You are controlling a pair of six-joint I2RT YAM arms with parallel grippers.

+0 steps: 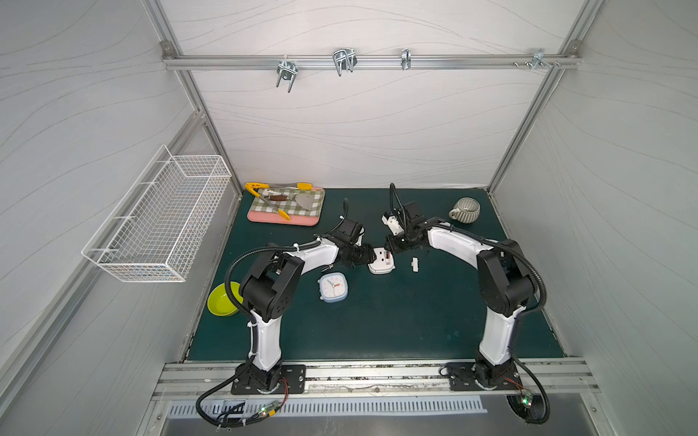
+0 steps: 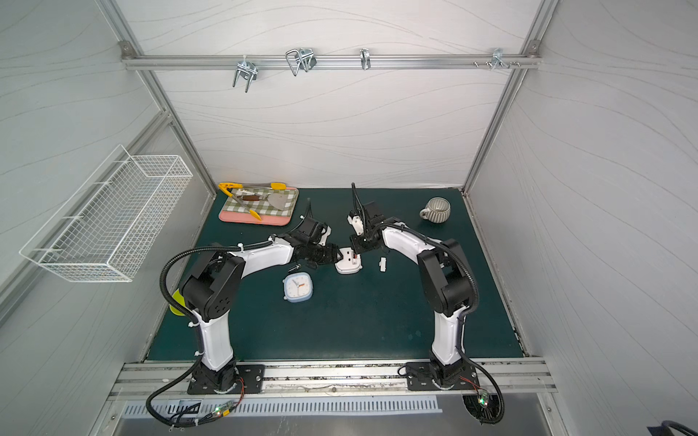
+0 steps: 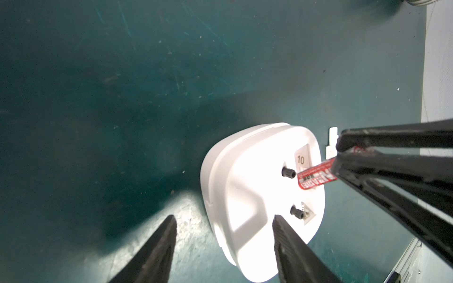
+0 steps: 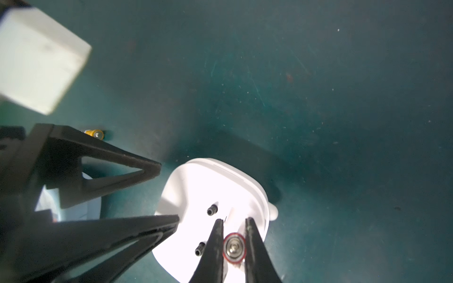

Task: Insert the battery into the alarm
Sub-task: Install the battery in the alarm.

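**A:** Which step is this?

**B:** Mid-insertion, I'd say. The left gripper (image 3: 224, 219) stands about half open and clamps nothing. One finger (image 4: 169, 220) seems to touch the rim of the alarm (image 3: 245, 186), the other hangs beside it, probably as a brace. The alarm lies face down, back upward. Over its battery bay the right gripper (image 4: 234, 220) is pinched nearly closed on the battery (image 3: 316, 177), whose lower end slants into the bay.

**A:** And the next move?

**B:** Probably laying the raised end down so the battery sits flat against the contacts, then letting go. The alarm must not slide meanwhile. The battery cover (image 1: 414, 263) lies just beside the alarm, on the side away from the left gripper.

**A:** Do the views differ?

**B:** Yes. The left wrist view shows the red label and the slant. The right wrist view shows only the metal end cap between the fingers, plus a second battery (image 4: 94, 133) beyond the left gripper. Only the top views show the whole blue clock (image 1: 333, 287) near the alarm.
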